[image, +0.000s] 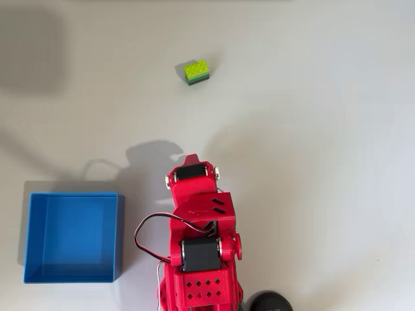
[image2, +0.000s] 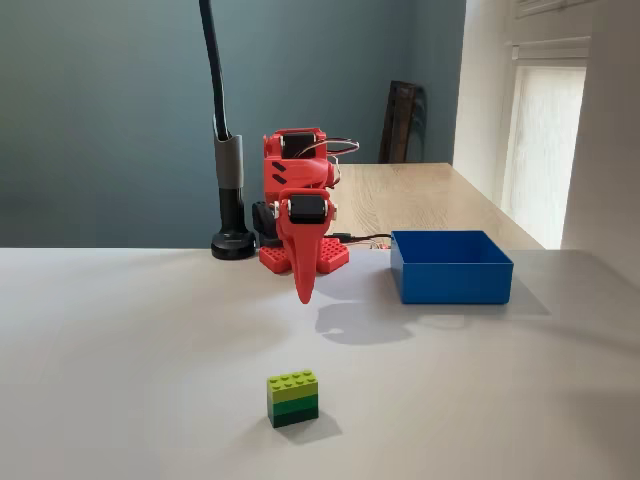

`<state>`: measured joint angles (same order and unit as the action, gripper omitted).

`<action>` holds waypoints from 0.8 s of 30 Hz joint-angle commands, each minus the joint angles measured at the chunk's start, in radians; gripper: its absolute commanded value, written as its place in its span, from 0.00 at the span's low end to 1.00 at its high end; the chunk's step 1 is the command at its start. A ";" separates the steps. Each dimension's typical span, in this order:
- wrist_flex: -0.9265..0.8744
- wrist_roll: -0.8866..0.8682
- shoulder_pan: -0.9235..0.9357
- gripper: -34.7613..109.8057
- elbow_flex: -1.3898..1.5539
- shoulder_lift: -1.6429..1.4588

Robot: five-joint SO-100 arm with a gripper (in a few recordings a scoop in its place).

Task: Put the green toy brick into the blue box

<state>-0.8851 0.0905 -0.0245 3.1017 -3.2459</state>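
Observation:
The green toy brick (image: 196,71) stands alone on the white table at the far end in the overhead view, lime studs on top and darker green below. In the fixed view the brick (image2: 293,398) is nearest the camera. The blue box (image: 119,236) sits empty at the lower left of the overhead view, beside the red arm's base (image: 198,272); in the fixed view the box (image2: 450,283) is to the right of the arm. My gripper (image2: 304,292) hangs point-down above the table, well short of the brick, its jaws together with nothing in them.
A black post on a round foot (image2: 233,243) stands just left of the arm's base in the fixed view, and its dark foot (image: 271,302) shows at the overhead view's bottom edge. Behind lies a wooden tabletop (image2: 430,195). Open white table surrounds the brick.

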 commanded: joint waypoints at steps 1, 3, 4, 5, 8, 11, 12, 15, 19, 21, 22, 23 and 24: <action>0.008 0.011 0.002 0.24 0.020 -0.014; 0.008 0.011 0.002 0.24 0.020 -0.014; 0.008 0.012 0.002 0.24 0.020 -0.014; 0.008 0.014 0.002 0.24 0.020 -0.014; 0.008 0.017 0.000 0.24 0.020 -0.014; 0.008 0.015 0.000 0.24 0.020 -0.012; 0.012 0.015 0.000 0.24 0.017 -0.008; 0.049 0.018 -0.003 0.24 0.006 -0.005; 0.120 0.026 0.002 0.24 -0.012 -0.002; 0.132 0.020 0.006 0.24 -0.044 0.000; 0.132 0.014 0.006 0.24 -0.067 0.002; 0.130 0.011 0.008 0.24 -0.091 0.003; 0.130 0.009 0.009 0.24 -0.112 0.005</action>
<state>-0.7716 0.0936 -0.0215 3.0572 -3.2260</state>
